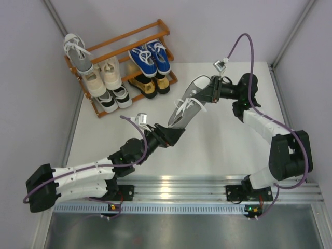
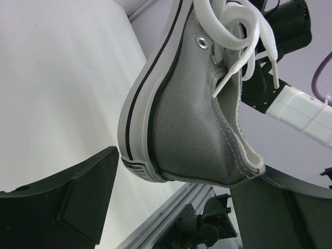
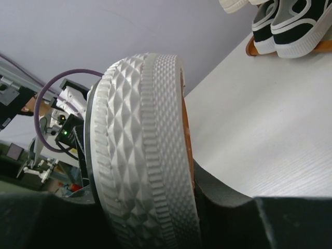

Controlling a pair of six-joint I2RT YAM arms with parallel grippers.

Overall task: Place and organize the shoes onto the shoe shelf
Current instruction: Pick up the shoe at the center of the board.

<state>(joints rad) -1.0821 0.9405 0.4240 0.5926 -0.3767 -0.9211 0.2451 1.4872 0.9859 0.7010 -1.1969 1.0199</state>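
One grey sneaker (image 1: 189,104) hangs in the air over the table, toe toward the right arm. My right gripper (image 1: 208,91) is shut on its toe; the right wrist view shows the white patterned sole (image 3: 145,155) clamped between the fingers (image 3: 223,197). My left gripper (image 1: 174,134) is open around the heel (image 2: 197,119), with one finger (image 2: 78,197) a little clear of the heel and the other under the collar. The shoe shelf (image 1: 155,27) at the back left holds the other grey sneaker (image 1: 78,57), beige lace-ups (image 1: 101,75), blue sneakers (image 1: 150,58), gold loafers (image 1: 148,85) and black-and-white sneakers (image 1: 115,98).
An aluminium rail (image 1: 176,189) carries both arm bases along the near edge. Grey walls and metal posts close the table at left and right. Purple cables loop above both wrists. The black-and-white sneakers (image 3: 290,26) also show in the right wrist view.
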